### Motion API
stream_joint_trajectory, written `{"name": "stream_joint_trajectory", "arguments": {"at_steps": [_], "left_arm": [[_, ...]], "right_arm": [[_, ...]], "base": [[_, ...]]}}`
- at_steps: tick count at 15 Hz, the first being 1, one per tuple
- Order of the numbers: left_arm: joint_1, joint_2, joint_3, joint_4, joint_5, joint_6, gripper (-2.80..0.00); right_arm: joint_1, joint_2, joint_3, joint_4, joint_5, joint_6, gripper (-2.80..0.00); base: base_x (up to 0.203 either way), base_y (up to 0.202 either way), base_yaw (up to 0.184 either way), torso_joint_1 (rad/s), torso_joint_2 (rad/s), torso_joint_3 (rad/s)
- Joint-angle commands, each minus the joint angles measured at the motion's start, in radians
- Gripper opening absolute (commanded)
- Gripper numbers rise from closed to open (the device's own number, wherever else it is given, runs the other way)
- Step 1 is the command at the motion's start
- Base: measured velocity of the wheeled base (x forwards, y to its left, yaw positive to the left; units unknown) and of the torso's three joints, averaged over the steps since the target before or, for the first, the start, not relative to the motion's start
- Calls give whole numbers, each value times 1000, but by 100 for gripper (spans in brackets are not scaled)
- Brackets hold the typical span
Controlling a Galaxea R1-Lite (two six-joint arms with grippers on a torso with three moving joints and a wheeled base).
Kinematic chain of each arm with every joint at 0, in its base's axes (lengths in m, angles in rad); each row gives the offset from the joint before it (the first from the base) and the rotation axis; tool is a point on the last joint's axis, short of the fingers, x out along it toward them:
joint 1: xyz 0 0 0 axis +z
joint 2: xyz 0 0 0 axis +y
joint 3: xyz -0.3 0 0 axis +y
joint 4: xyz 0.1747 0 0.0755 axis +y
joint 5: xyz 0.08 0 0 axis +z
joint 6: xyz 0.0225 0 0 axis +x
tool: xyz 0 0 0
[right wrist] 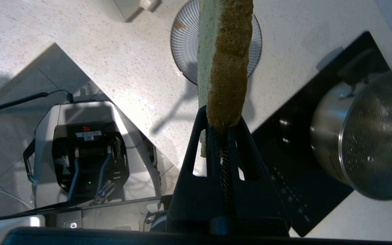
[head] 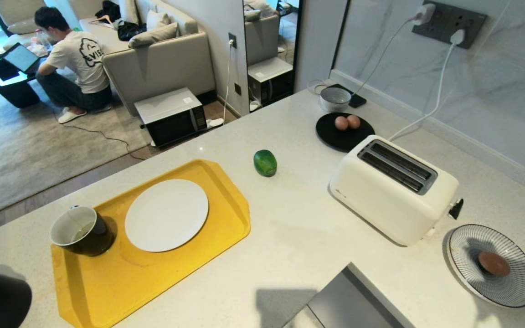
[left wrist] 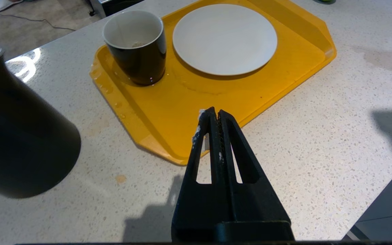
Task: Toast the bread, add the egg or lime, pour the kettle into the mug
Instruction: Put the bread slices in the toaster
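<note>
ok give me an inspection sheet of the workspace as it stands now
surface: pale speckled counter, wet patches on the yellow tray.
job's things: bread held on edge in the right hand; toaster slots empty; lime on the counter; two eggs on a black plate; mug and white plate on the tray; kettle beside the tray.
clutter: striped plate with a brown item, grey bowl, steel pot on a black hob.
grippers: left hand shut, empty, over the tray's edge; right hand shut on the bread.
cables: two white leads to the wall socket.
surroundings: person seated on the floor by a sofa, microwave on the floor.
</note>
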Motion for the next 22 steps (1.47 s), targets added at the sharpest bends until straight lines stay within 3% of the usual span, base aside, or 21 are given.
{"name": "stream_joint_trajectory", "arguments": {"at_steps": [1,9,17,22], "left_arm": [[0,1,1,0,1,0,-280],[0,1,1,0,1,0,-280],[0,1,1,0,1,0,-280],[0,1,1,0,1,0,-280]], "right_arm": [[3,-3,1,4,4,-10,-280],[10,114,-17,-195,34,-197,-280],[148,492,-340,-231,104,-306,-280],[225,653,-501,-232,149,-330,-280]], "base": [[3,3,-82,2,1,1],[0,0,0,0,0,0],[0,0,0,0,0,0],[0,0,0,0,0,0]]}}
